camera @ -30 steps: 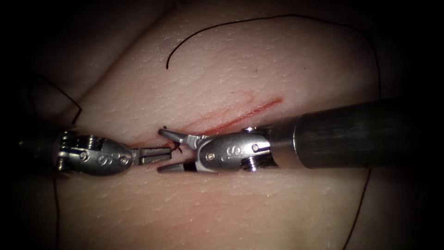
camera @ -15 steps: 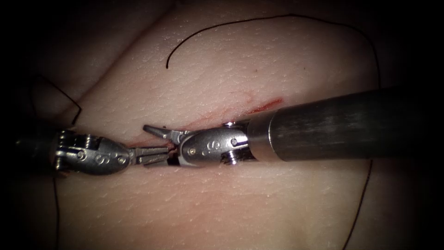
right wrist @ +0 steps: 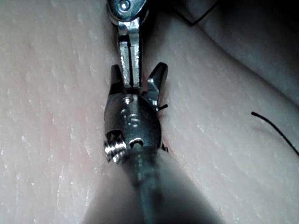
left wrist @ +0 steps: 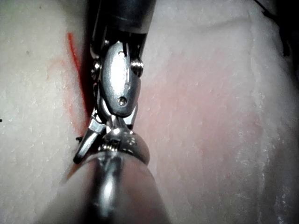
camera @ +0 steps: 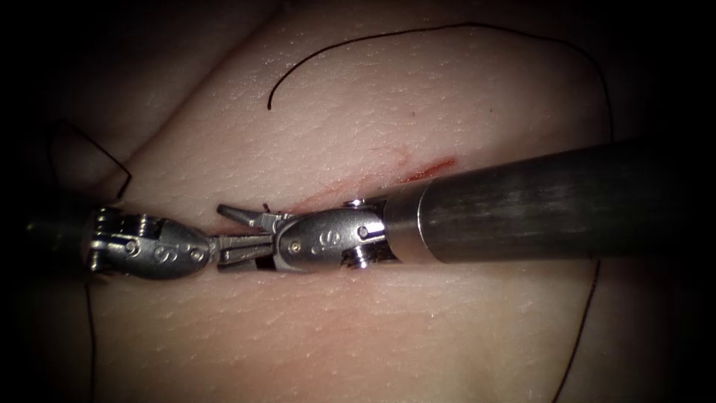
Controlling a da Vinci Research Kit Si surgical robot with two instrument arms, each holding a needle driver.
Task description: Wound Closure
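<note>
The left tool lies left of the cut on the tissue, its jaws shut and pointing right; I cannot make out anything between them. The right tool reaches in along the cut with jaws open, one above and one below the left tool's jaws. In the right wrist view its open jaws straddle the left tool's shut jaws. A short dark thread stub sticks up beside its upper jaw. The needle is hidden.
A long dark thread curves over the far tissue, its free end above the cut, and runs down the right side. More thread lies left of the left tool. Red fluid marks the cut.
The right tool has slid left along the cut, its open jaws coming to straddle the left tool's jaws. The left tool has hardly moved.
</note>
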